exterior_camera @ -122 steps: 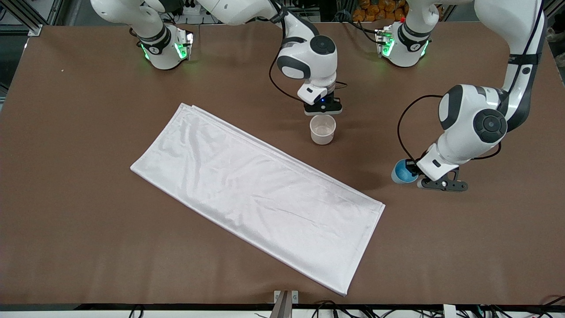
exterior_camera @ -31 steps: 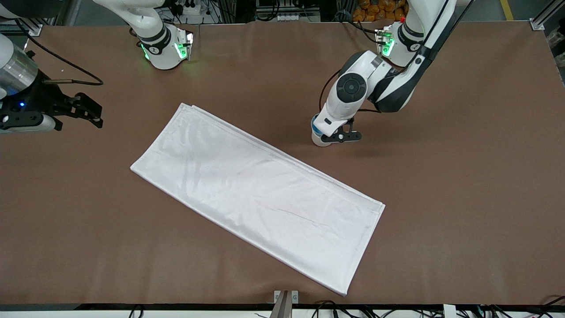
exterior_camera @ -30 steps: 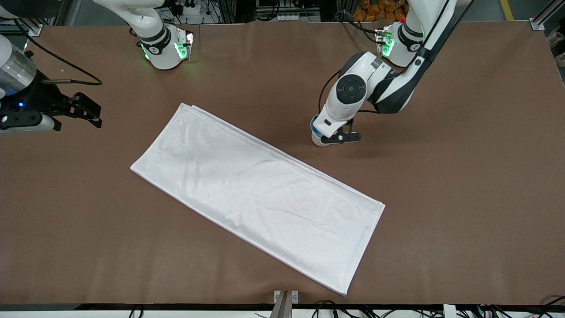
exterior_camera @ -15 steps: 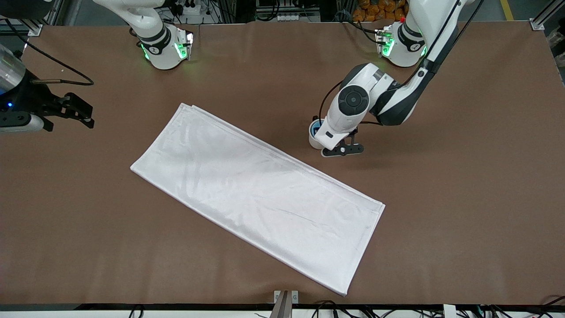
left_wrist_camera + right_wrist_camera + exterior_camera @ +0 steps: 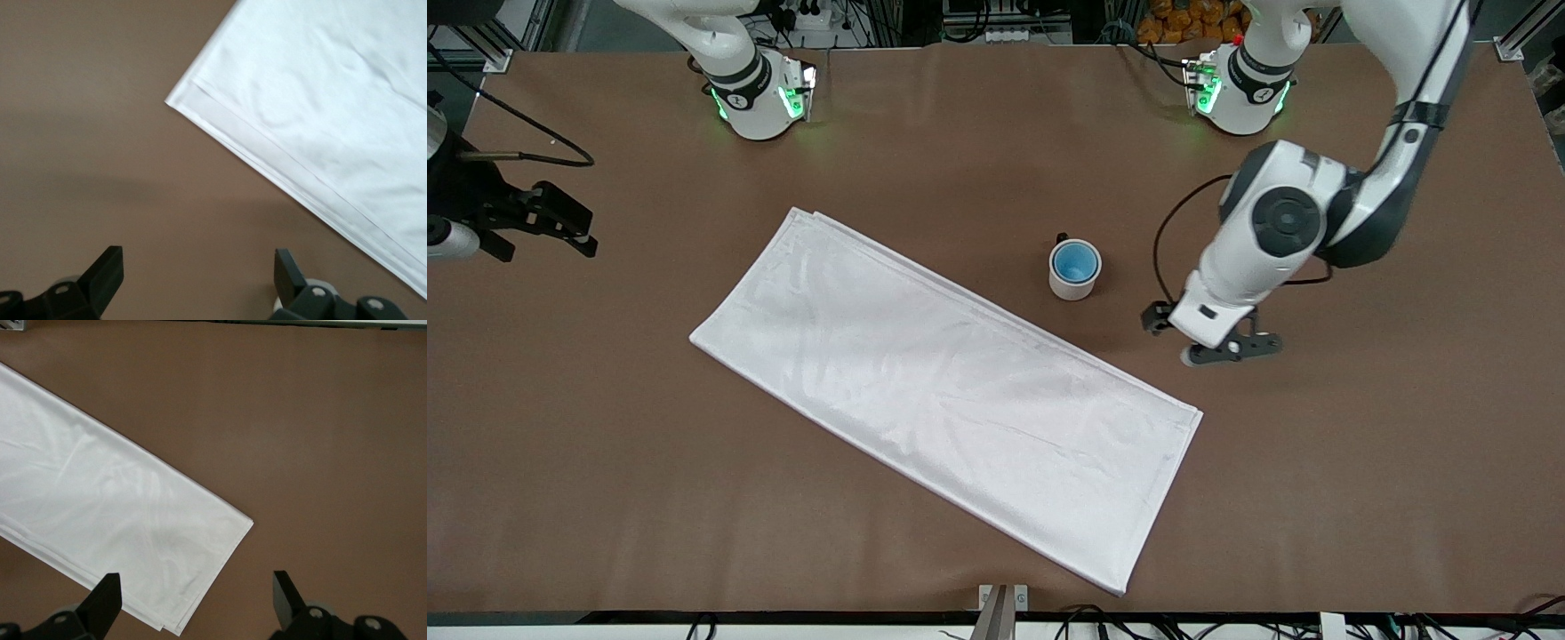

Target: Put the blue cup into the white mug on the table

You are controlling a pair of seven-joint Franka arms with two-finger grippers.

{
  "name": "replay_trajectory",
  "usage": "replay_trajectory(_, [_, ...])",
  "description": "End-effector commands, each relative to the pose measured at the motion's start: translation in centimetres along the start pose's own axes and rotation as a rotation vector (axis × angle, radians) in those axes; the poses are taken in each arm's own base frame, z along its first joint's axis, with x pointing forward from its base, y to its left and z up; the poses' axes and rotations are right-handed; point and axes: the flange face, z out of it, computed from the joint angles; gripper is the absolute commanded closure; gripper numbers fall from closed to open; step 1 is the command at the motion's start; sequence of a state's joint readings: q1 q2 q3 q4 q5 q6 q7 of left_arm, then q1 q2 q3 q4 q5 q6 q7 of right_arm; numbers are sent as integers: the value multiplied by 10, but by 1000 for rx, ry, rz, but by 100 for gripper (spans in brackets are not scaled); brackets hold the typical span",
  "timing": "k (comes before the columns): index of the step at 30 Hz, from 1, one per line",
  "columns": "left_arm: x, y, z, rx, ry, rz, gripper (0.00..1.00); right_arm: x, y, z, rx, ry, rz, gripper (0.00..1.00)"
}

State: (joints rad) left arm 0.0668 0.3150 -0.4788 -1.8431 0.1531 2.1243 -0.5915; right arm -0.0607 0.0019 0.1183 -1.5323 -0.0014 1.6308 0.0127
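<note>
Right gripper [image 5: 560, 222]: waiting over bare tabletop [image 5: 694, 498] at the right arm's end, at the edge of the front view. My fingers [image 5: 107, 597] there are spread wide with nothing between them. The right wrist view looks down on brown covering and one end of the white cloth [image 5: 100, 513].

White cloth [image 5: 943, 391]: lies flat as a long rectangle, set diagonally across the middle of the tabletop, one folded edge showing a double layer in the left wrist view [image 5: 320, 113].

White mug [image 5: 1074, 283]: upright on the tabletop, just beside the cloth's long edge and farther from the front camera than that edge. Black handle [image 5: 1061, 237] points toward the robot bases.

Blue cup [image 5: 1075, 261]: seated inside the white mug, upright, its blue rim and inside visible within the mug's white rim. Nothing is touching it.

Left gripper [image 5: 1199, 338]: over bare tabletop toward the left arm's end from the mug, well apart from it, near the cloth's corner. My fingers [image 5: 110, 267] are parted and hold nothing; between them the left wrist view shows only brown covering.
</note>
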Motion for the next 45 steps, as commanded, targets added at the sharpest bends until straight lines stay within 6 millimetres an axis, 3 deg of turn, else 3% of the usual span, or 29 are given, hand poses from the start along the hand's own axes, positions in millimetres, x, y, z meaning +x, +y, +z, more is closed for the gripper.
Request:
replay_trajectory(1, [8,-17,-11,16,15,34,0,-4,-2,-15,23,15,-5,0])
replay_trajectory(7, [18,-42,-20,18,27,35,0,-4,-2,-16,23,17,-8,0])
replay_trajectory(14, [22,-54,-23,30,13,80,0,-5,-2,-17,23,17,-10,0])
replay_trajectory(25, [21,-104,-58,56,29,213,0,-8,-3,-19,23,-5,-4,0])
replay_trajectory(34, [11,-157,-102,66,-8,304,0,-12,-6,-12,23,-48,-7,0])
replay_trajectory(39, [-8,-169,-139,70,-7,287,0,-13,-8,-10,23,-59,-10,0])
replay_trajectory(45, [-16,-185,-182,23,63,235,0,-13,-6,-8,21,-57,-9,0])
